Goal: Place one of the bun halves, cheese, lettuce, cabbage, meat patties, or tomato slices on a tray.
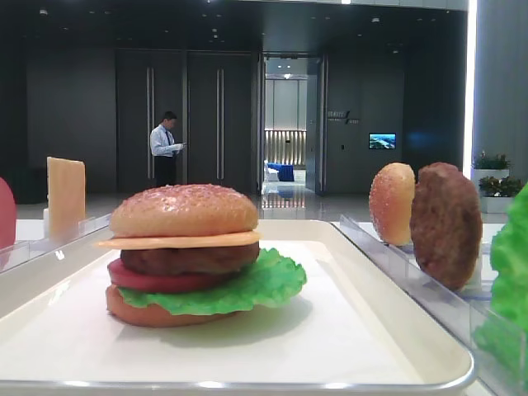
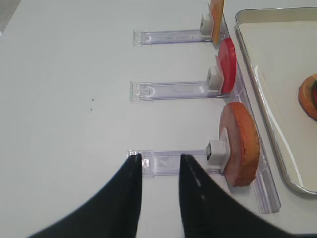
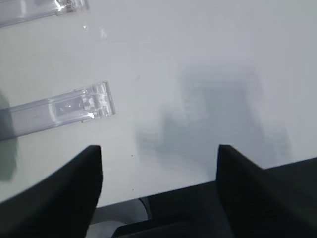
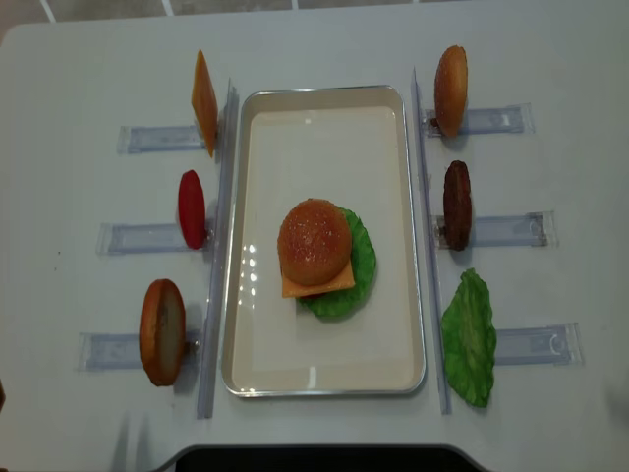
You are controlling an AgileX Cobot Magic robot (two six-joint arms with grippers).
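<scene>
A stacked burger stands on the white tray (image 4: 393, 197), which has a raised rim. It has a speckled bun half (image 4: 314, 241) on top. Below that come cheese (image 1: 177, 241), a meat patty (image 1: 190, 258), a tomato slice (image 1: 153, 280) and lettuce (image 4: 362, 265). On the left racks stand a cheese slice (image 4: 203, 101), a tomato slice (image 4: 192, 208) and a bun half (image 2: 241, 144). The right racks carry a bun (image 4: 451, 90), a patty (image 4: 456, 205) and a lettuce leaf (image 4: 469, 337). My left gripper (image 2: 159, 156) hovers over the bun rack's outer end, jaws slightly apart and empty. My right gripper (image 3: 159, 147) is wide open over bare table.
Clear plastic racks (image 4: 147, 237) run outward from both long sides of the tray. One rack end (image 3: 74, 108) lies left of my right gripper. The white table top (image 2: 64, 99) surrounds everything. Neither arm shows in the overhead view.
</scene>
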